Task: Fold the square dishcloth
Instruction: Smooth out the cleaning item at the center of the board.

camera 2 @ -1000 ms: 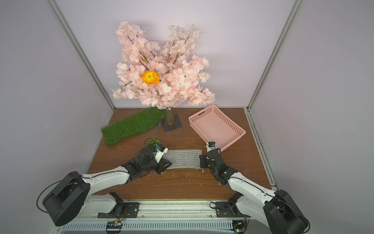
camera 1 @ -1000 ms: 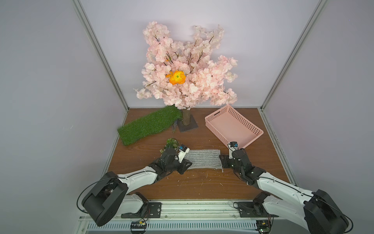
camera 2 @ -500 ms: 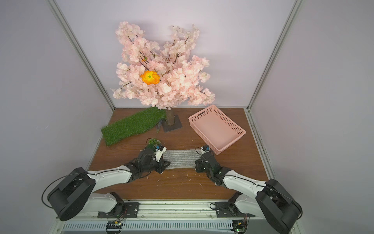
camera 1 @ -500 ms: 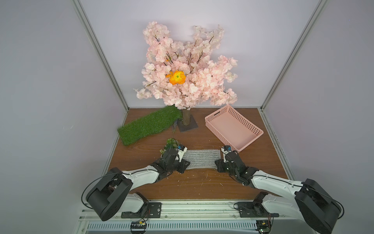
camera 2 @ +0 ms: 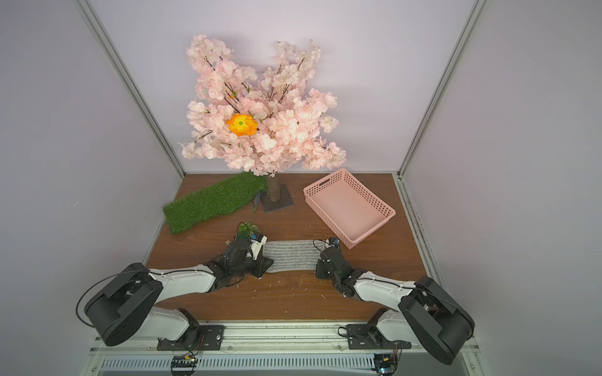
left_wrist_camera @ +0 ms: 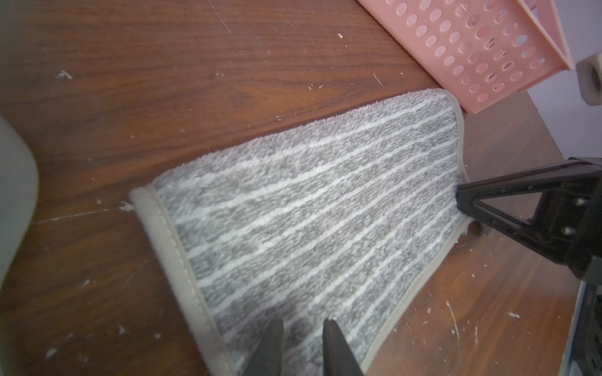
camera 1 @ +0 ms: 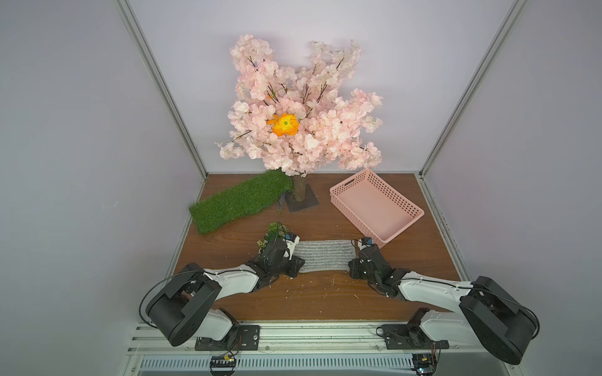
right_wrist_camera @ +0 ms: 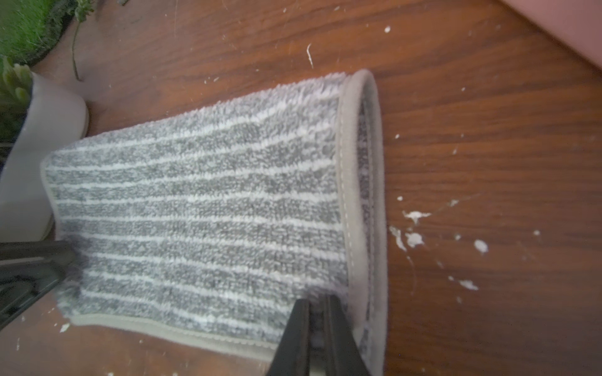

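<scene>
The square dishcloth [camera 1: 324, 255] lies flat on the brown tabletop [camera 1: 325, 299], near the front, between the two arms. It looks like a long strip, and in the right wrist view [right_wrist_camera: 208, 208] two edges lie one over the other at one end, so it is folded double. It is grey with thin white stripes and looks fuzzy.

The left gripper [camera 1: 294, 260] is at the left end of the cloth. In the left wrist view its two dark fingers [left_wrist_camera: 335, 345] stand a little apart with cloth between them, so it is part open over the cloth [left_wrist_camera: 309, 221] at that end, near the front corner.

The right gripper [camera 1: 353, 258] is at the right end of the cloth. In the right wrist view its fingers [right_wrist_camera: 293, 338] are almost together, with the cloth's edge squeezed between them. It holds that end near the front corner.

The cloth lies on the table between the two grippers, and its front edge is about straight in both top views [camera 2: 291, 257].

A pink basket [camera 1: 374, 205] sits just behind the right end of the cloth. A small white pot with a green plant [camera 1: 277, 232] stands just behind the left gripper, next to the left end of the cloth. A green grass mat [camera 1: 241, 200] and a pink blossom tree [camera 1: 299, 123] stand farther back.
</scene>
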Robot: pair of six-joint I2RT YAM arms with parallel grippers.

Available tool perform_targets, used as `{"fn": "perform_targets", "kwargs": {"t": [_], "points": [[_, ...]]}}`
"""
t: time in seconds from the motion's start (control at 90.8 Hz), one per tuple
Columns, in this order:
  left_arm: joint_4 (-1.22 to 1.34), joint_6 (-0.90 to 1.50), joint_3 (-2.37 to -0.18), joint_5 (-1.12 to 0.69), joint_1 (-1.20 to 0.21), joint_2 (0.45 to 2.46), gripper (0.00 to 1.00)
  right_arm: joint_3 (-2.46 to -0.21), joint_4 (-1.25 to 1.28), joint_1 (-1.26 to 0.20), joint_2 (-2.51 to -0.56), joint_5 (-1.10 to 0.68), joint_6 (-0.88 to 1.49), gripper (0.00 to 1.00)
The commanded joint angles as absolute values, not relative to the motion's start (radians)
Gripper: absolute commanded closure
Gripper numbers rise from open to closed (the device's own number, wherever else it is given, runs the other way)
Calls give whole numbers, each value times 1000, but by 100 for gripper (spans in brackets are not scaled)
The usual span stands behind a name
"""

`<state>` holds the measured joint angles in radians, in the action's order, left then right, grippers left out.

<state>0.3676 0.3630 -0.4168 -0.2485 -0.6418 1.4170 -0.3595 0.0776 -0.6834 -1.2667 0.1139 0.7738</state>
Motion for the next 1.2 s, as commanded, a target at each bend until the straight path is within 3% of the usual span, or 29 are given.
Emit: {"fn": "perform_targets", "kwargs": {"t": [0.0,0.231,0.473,1.189], "points": [[382,381,-412,-218,-651,1416,75,-393,15,-684,-1266,178,754,87],[387,429,-460,-193,-653,1369,75,-479,4,-683,-1201,234,709,82],[360,506,-523,-67,-653,1365,75,-544,26,-675,-1279,259,675,82],[344,522,-640,104,-653,1626,78,-554,165,-543,-1533,224,624,84]]}}
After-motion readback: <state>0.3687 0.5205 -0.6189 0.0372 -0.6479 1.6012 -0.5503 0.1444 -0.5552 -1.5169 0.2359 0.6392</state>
